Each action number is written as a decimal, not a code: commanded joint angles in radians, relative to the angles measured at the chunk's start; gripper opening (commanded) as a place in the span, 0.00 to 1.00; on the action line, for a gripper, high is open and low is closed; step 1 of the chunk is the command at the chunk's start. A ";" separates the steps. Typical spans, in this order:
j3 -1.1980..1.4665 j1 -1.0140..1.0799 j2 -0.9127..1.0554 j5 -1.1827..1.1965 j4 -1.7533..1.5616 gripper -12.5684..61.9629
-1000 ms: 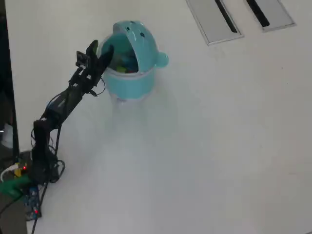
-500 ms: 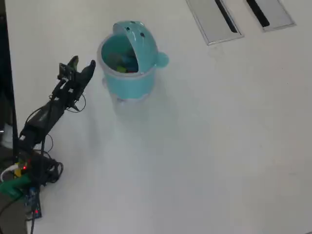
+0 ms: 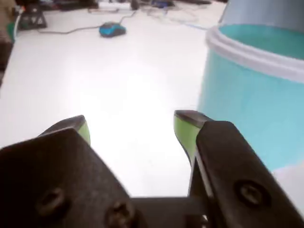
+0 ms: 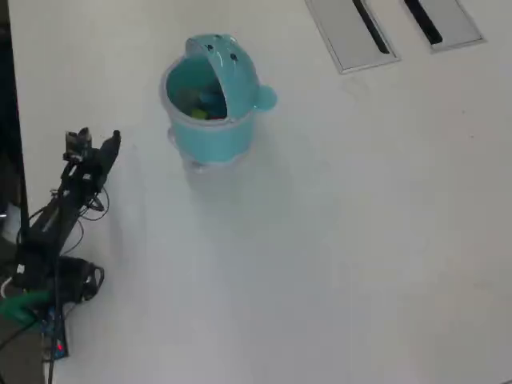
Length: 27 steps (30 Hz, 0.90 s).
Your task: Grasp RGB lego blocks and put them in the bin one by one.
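1. Gripper [image 3: 133, 130] jaws stand spread apart in the wrist view, with bare white table [image 3: 118, 85] showing between the green-padded fingertips [image 3: 183, 128]; nothing is held.
2. Seen from overhead, the gripper [image 4: 94, 144] sits at the left edge of the table [image 4: 336, 240], well apart from the bin [image 4: 212, 100], with the black arm [image 4: 60, 208] trailing down toward its base and cables at the lower left.
3. No brand, label or writing can be read on anything in either view.
4. The bin stands upright on the table in the upper left part of the overhead view. Its domed hood lid [image 4: 232, 68] covers the right side, the mouth opens toward the left, and the side knob [image 4: 265, 98] sticks out to the right. Two dark dots [image 4: 222, 52] mark the hood.
5. Inside the mouth lie the lego blocks [image 4: 204, 104]: a yellow-green patch and a blue one can be made out, but their shapes and directions are too small to tell, and no red is clearly visible.
6. In the wrist view the bin [image 3: 251, 90] fills the right side, just beyond the right fingertip; its top and right are cut off by the frame, and only the teal wall, pale rim and part of the hood show.
7. Far off in the wrist view, a small blue object [image 3: 112, 30] and cables lie blurred on the table.
8. Two grey slotted panels [image 4: 392, 24] sit at the top right of the overhead view, partly cut off.
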 commanded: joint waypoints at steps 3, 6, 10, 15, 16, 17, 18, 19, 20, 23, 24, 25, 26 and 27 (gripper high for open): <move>-0.005 -0.038 0.071 0.000 0.009 0.61; 0.021 -0.051 0.095 -0.002 0.009 0.61; 0.061 -0.058 0.123 -0.038 0.015 0.61; 0.101 -0.075 0.123 -0.095 0.014 0.61; 0.107 -0.080 0.120 -0.121 0.014 0.61; 0.115 -0.083 0.118 -0.140 0.014 0.61; 0.123 -0.089 0.115 -0.156 0.015 0.61; 0.126 -0.098 0.110 -0.172 0.018 0.61; 0.127 -0.106 0.103 -0.189 0.026 0.61; 0.130 -0.117 0.084 -0.230 0.037 0.61; 0.132 -0.121 0.080 -0.244 0.037 0.61; 0.135 -0.126 0.075 -0.259 0.037 0.61; 0.138 -0.130 0.066 -0.276 0.037 0.61; 0.141 -0.135 0.058 -0.290 0.037 0.61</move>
